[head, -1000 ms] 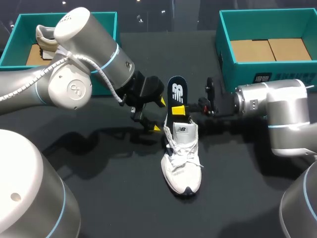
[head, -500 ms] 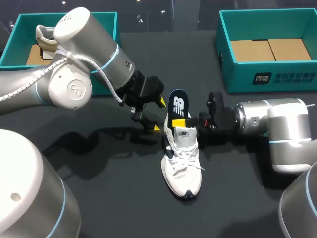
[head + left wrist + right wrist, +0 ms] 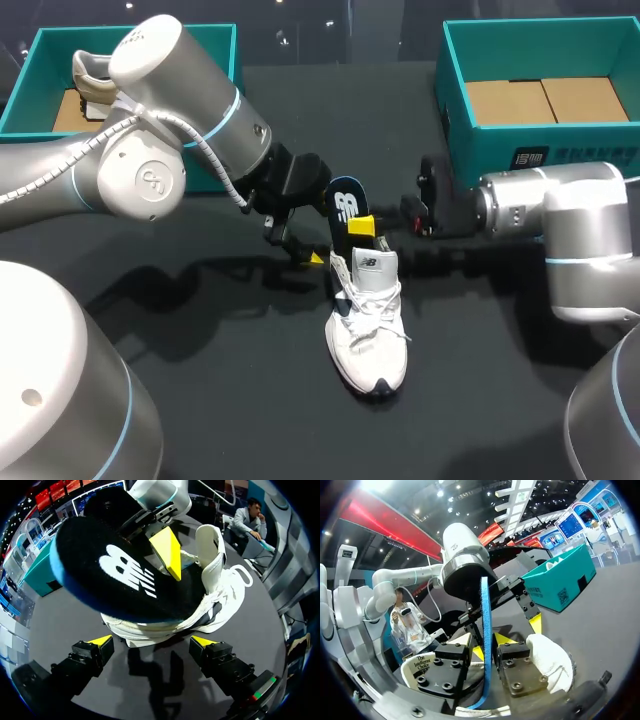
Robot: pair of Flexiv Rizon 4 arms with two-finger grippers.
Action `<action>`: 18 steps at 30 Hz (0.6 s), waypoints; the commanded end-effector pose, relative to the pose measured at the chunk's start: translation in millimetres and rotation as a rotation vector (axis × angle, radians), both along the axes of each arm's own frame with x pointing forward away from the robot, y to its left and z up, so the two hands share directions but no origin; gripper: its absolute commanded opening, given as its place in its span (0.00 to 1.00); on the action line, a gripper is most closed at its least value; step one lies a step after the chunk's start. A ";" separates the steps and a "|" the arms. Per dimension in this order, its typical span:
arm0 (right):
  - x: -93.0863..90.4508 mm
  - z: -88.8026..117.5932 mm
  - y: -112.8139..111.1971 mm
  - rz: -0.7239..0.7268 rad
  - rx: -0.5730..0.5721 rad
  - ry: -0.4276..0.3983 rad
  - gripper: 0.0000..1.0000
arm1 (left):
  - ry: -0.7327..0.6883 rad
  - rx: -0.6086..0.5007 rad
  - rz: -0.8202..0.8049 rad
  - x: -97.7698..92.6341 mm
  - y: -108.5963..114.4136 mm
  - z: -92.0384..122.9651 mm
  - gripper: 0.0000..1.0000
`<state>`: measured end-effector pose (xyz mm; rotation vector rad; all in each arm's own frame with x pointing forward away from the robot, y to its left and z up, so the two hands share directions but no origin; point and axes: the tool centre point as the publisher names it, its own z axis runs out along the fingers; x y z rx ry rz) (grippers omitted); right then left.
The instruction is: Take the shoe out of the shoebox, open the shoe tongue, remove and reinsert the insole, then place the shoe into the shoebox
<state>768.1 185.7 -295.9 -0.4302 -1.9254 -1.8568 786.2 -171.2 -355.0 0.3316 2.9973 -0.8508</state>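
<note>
Left shoebox point(image 3: 50, 40) has a second shoe point(image 3: 92, 82) in it. Left hand point(image 3: 151, 641) hangs open just beside the white sneaker point(image 3: 368, 330) on the tabletop point(image 3: 200, 380). The insole point(image 3: 346, 208) sticks up tilted out of the sneaker's opening, between the right hand's slightly open fingers. Right shoebox point(image 3: 540, 155) sits behind.

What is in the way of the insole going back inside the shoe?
Nothing I can see. The insole stands between the right hand's slightly open fingers over the shoe, its lower end at the opening. The left hand is open beside the shoe.
</note>
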 end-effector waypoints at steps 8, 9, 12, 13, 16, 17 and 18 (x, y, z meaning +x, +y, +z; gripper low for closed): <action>15.1 -9.4 1.1 0.003 -0.026 0.054 0.00 | 0.000 0.002 -0.001 0.1 -0.4 -0.6 1.00; 13.6 -13.7 0.2 -0.001 -0.024 0.065 0.00 | 0.000 0.002 -0.001 0.1 -0.4 -0.6 1.00; 7.4 -25.0 -3.3 -0.019 -0.019 0.101 0.00 | 0.000 0.002 -0.001 0.1 -0.4 -0.6 1.00; 3.9 -27.8 -4.7 -0.026 -0.015 0.112 0.00 | 0.000 0.002 -0.001 0.1 -0.4 -0.6 1.00; -6.2 -34.5 -6.7 -0.050 -0.005 0.134 0.00 | 0.000 0.002 -0.001 0.1 -0.4 -0.6 1.00; -10.0 -35.8 -7.0 -0.057 -0.002 0.138 0.00 | 0.000 0.002 -0.001 0.1 -0.4 -0.6 1.00; -13.1 -36.6 -7.3 -0.064 0.002 0.141 0.00 | 0.000 0.002 -0.001 0.1 -0.4 -0.6 1.00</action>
